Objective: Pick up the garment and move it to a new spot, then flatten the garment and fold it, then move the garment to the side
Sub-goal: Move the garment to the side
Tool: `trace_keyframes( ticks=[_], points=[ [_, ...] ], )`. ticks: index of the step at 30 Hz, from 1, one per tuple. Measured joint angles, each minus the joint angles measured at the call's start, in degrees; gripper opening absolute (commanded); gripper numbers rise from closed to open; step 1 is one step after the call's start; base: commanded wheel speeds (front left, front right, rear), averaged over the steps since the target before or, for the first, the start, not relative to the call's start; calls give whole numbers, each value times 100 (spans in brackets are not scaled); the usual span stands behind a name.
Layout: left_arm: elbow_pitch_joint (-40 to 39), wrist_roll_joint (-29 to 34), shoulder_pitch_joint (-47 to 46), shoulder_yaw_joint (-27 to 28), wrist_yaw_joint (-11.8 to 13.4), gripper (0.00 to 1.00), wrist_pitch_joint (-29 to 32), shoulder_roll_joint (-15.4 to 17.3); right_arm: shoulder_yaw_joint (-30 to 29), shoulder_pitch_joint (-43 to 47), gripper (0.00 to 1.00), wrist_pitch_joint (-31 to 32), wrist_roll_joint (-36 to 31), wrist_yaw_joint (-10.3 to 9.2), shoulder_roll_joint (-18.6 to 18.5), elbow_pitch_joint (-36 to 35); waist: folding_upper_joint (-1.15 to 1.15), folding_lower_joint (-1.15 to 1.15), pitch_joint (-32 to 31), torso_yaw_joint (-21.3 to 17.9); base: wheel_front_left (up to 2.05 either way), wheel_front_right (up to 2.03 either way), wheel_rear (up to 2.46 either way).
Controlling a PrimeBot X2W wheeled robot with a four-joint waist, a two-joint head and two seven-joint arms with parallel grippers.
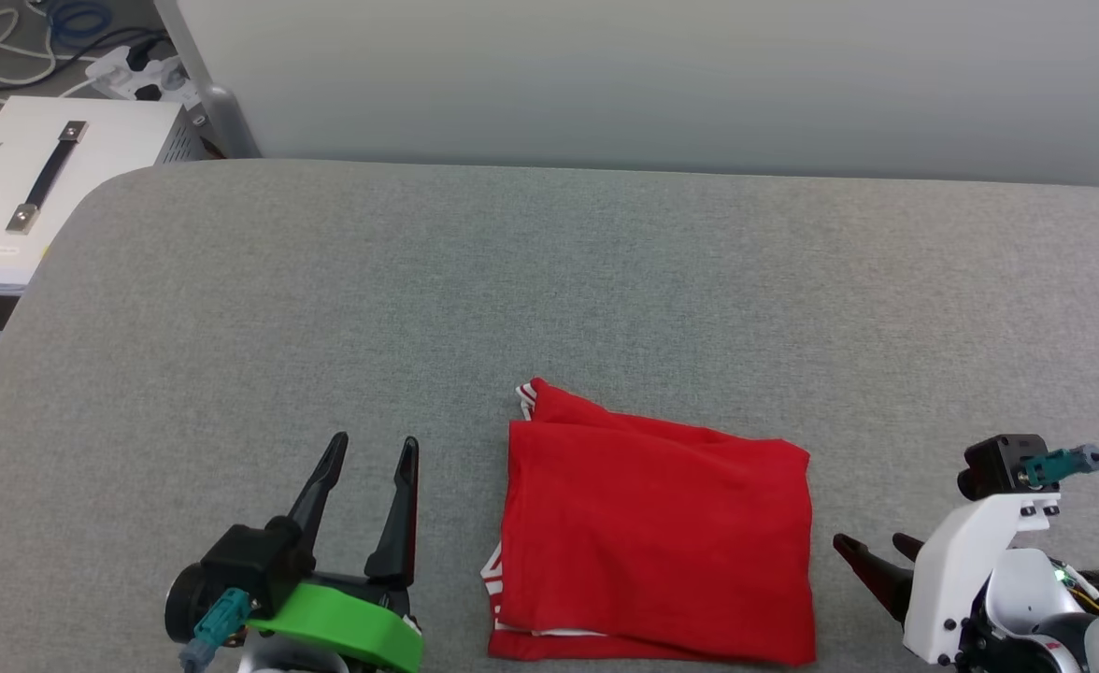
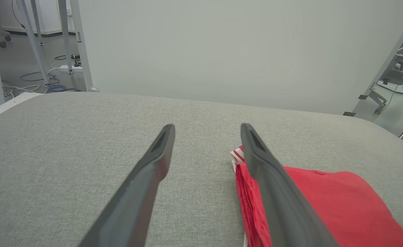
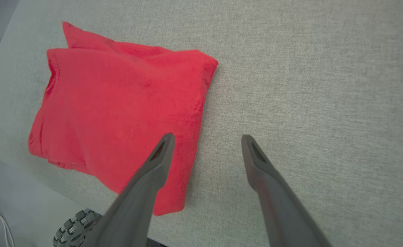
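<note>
The red garment (image 1: pixel 657 533) lies folded into a rough rectangle near the front edge of the grey table (image 1: pixel 549 280), with bits of red-white striped trim showing at its left side. Its print is hidden. My left gripper (image 1: pixel 372 447) stands open just left of the garment, nothing between its fingers; in the left wrist view the garment (image 2: pixel 328 202) lies beside the right finger. My right gripper (image 1: pixel 872 544) is open to the right of the garment, fingers pointing left toward it. The right wrist view shows the garment (image 3: pixel 119 106) beneath and left of my gripper (image 3: pixel 205 139).
A white box with a black handle (image 1: pixel 35 178) stands off the table's left end, with cables and a power strip (image 1: pixel 138 75) on the floor behind it. A pale wall (image 1: pixel 662 84) runs along the table's far edge. A wheel (image 3: pixel 74 224) shows below the front edge.
</note>
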Motion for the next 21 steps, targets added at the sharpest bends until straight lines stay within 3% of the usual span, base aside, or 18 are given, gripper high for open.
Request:
trace_keyframes(
  ticks=[4,7,21],
  points=[
    [18,1,-97,-97,0,100,0,-1,-223,-208,100,893,-247,0,326,-32,0,0,86,116,0,0,0],
    [19,16,-156,-136,0,100,0,-3,-242,-330,100,1187,-469,0,474,74,0,0,152,213,0,0,0],
    [46,35,-346,-185,0,100,0,-10,-166,-678,100,1012,-573,0,598,947,0,0,483,597,0,0,0]
  ],
)
